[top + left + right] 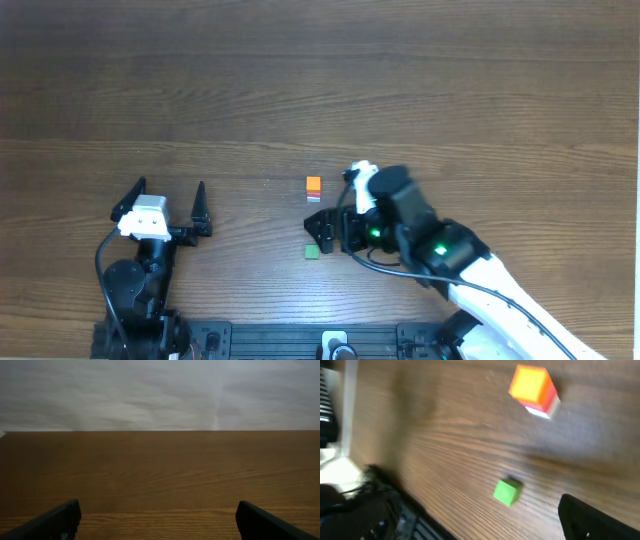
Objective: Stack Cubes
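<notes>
A small stack stands mid-table, an orange cube (313,183) on top of red and white layers; in the right wrist view it is the orange cube (532,383). A loose green cube (311,251) (508,491) lies on the wood nearer the arm bases. My right gripper (320,232) hovers open between the stack and the green cube, holding nothing; one dark finger (592,519) shows beside the green cube. My left gripper (170,205) (161,529) rests open and empty at the left, far from the cubes.
The wooden table (320,80) stretches bare beyond the cubes. A black rail (300,335) with the arm bases runs along the near edge; my right gripper's dark hardware and cables (365,505) lie close to the green cube.
</notes>
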Available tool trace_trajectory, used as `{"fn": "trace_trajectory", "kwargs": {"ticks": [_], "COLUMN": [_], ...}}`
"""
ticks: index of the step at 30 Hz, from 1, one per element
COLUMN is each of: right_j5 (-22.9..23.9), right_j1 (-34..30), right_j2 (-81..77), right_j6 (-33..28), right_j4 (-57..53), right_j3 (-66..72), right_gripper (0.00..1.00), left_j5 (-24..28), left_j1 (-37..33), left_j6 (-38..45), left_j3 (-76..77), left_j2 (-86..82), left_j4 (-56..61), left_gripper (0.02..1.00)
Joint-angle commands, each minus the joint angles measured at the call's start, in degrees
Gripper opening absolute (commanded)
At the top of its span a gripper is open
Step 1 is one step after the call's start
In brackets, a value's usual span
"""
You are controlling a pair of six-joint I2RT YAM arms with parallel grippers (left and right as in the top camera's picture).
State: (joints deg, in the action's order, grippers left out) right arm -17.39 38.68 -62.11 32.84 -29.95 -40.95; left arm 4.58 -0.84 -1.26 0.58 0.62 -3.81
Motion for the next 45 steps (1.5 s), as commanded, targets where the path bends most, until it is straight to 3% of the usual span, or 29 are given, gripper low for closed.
{"fn": "trace_trajectory", "kwargs": {"ticks": [1, 5, 8, 16, 30, 45], "right_j5": [11.96, 19.85, 21.73, 22.01, 24.13, 24.13], "right_j1": [5.60, 11.63, 14.60, 18.69, 21.59, 21.81], "right_j2": [-5.03, -9.40, -12.59, -22.21, -33.48, -36.28], "right_j6": [6.60, 13.73, 16.92, 22.45, 22.93, 27.61], "right_j4": [-3.96, -9.33, -9.88, -9.55, -9.64, -12.61], "right_j3": [-4.59, -8.11, -9.09, -9.92, -15.08, -15.47], "right_gripper": [0.993, 0.993, 0.991, 0.993, 0.985, 0.969], "left_j5": [0.96, 0.96, 0.96, 0.96, 0.96, 0.96], "left_j1": [-0.28, -0.28, -0.28, -0.28, -0.28, -0.28], "left_j6": [0.85, 0.85, 0.85, 0.85, 0.85, 0.85], "left_j3": [-0.26, -0.26, -0.26, -0.26, -0.26, -0.26], "left_j2": [-0.46, -0.46, -0.46, -0.46, -0.46, -0.46], "left_j4": [-0.13, -0.13, -0.13, -0.13, -0.13, -0.13], "left_gripper": [0.998, 1.000, 1.000, 0.998, 0.996, 0.998]}}
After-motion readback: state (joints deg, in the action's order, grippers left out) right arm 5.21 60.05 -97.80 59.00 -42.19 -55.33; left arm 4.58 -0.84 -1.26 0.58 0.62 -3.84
